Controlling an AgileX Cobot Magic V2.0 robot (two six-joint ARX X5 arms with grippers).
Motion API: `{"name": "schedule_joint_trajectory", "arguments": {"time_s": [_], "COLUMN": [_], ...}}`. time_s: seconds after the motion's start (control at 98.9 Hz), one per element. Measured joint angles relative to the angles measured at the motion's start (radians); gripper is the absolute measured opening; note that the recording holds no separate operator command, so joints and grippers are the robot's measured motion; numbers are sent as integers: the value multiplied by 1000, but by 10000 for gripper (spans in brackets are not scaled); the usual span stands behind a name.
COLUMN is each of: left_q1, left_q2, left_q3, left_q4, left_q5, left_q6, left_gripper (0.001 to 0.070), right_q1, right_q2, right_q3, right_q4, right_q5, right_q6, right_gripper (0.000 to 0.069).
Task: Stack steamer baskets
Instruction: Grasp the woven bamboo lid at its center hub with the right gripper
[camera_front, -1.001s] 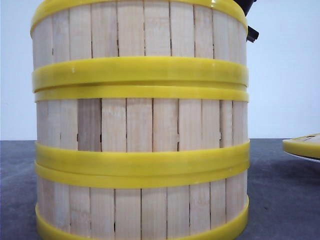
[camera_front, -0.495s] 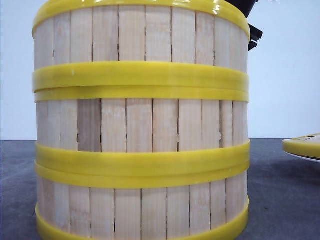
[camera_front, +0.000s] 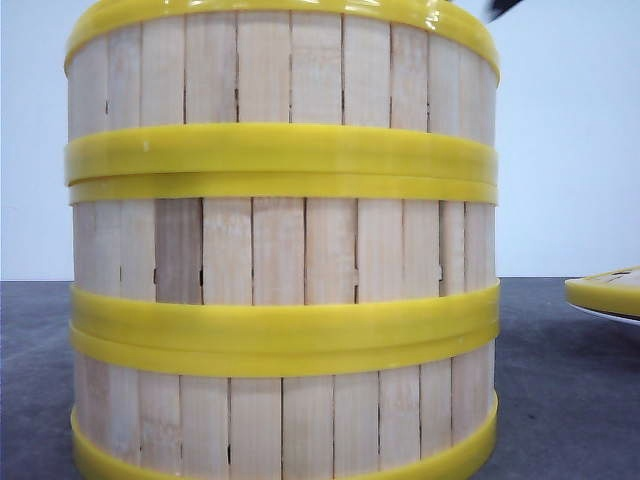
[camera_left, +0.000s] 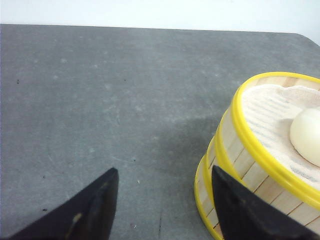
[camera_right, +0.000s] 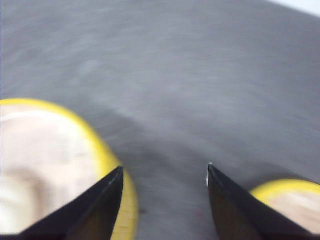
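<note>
Three steamer baskets stand stacked in one column that fills the front view: top (camera_front: 280, 70), middle (camera_front: 280, 245), bottom (camera_front: 280, 420). The left wrist view shows the stack (camera_left: 235, 160) from above, with a white cloth and a pale round bun (camera_left: 307, 135) in the top basket. My left gripper (camera_left: 162, 172) is open above bare table, one finger just beside the stack. My right gripper (camera_right: 164, 169) is open and holds nothing. It hovers over the table beside the top basket's yellow rim (camera_right: 107, 155), in a blurred view. A dark sliver of it (camera_front: 503, 8) shows behind the stack's top.
A flat yellow-rimmed piece (camera_front: 605, 292) lies on a shallow white plate at the right edge of the grey table (camera_front: 560, 400); its rim (camera_right: 285, 187) also shows in the right wrist view. A white wall stands behind.
The top basket settled slightly lower onto the stack. The right gripper, seen behind the stack's top right, has lifted away and almost left the front view.
</note>
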Motion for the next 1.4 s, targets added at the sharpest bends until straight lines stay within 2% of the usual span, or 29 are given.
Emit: {"name": "schedule_joint_trajectory", "arguments": {"time_s": [0.081,0.202,0.526,0.91,1.112,1.395], "left_q1": [0,0,0,0,0,0], "left_q2": [0,0,0,0,0,0], "left_q3": [0,0,0,0,0,0], "left_q4": [0,0,0,-1,-8,-19], "left_q5": [8,30,33,33,33,33], "left_q6": [0,0,0,0,0,0], "left_gripper": [354,354,354,354,354,354], "right_q1": [-47,-158,-412,-542,-585,-600], "right_q2": [-26,-16,114,200,258,326], "right_q3": [4,6,-27,-204,-210,-210], "right_q4": [-43,-121,-179,-42,-18,4], "right_q5": [42,43,-39,-40,-50,-92], "right_q6": [13,23,23,23,21,15], "right_gripper": [325,326,326,326,277,265]}}
